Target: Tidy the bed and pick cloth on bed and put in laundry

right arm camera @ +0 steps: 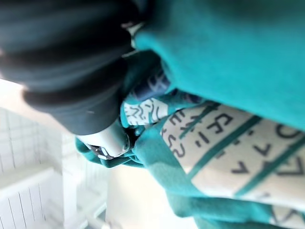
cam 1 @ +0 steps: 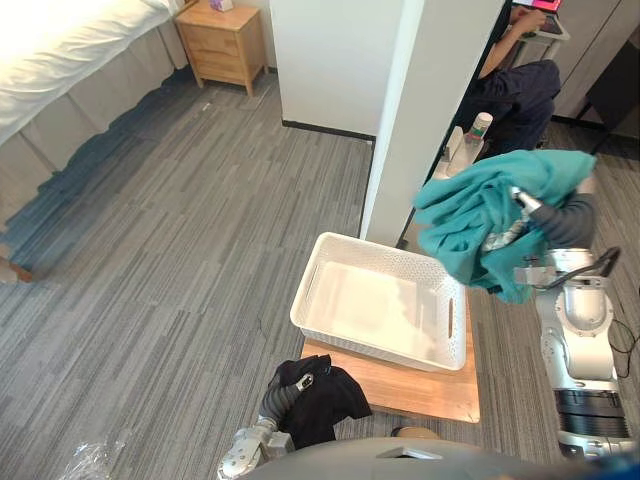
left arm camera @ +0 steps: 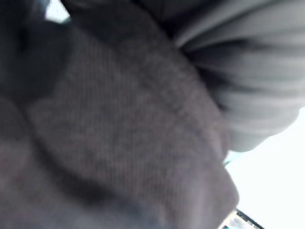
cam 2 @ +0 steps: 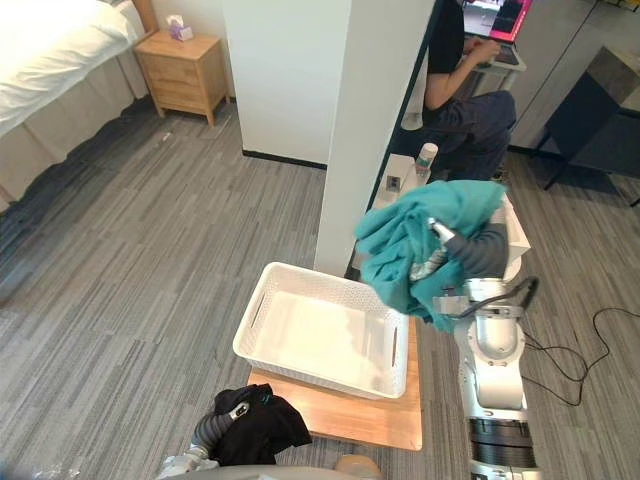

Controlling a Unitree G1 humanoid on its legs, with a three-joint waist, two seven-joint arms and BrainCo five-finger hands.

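Note:
A teal cloth (cam 1: 478, 212) with a white printed patch (right arm camera: 228, 143) hangs bunched in the air, just past the right end of the white laundry basket (cam 1: 372, 346). My right hand (cam 1: 524, 204) is shut on it, and a finger (right arm camera: 107, 140) shows curled into its folds. The basket holds nothing and rests on a small wooden table. Low in front of the basket, a black cloth (cam 1: 322, 400) drapes over my left hand (cam 1: 305, 382), which grips it; dark fabric (left arm camera: 105, 143) covers the left wrist view.
A white pillar (cam 1: 420, 120) stands right behind the basket. A person (cam 1: 515, 90) sits at a desk beyond it, with a bottle (cam 1: 480, 128) nearby. The bed (cam 1: 60, 50) and a wooden nightstand (cam 1: 225, 45) are far left. A plastic wrapper (cam 1: 90, 462) lies on the carpet.

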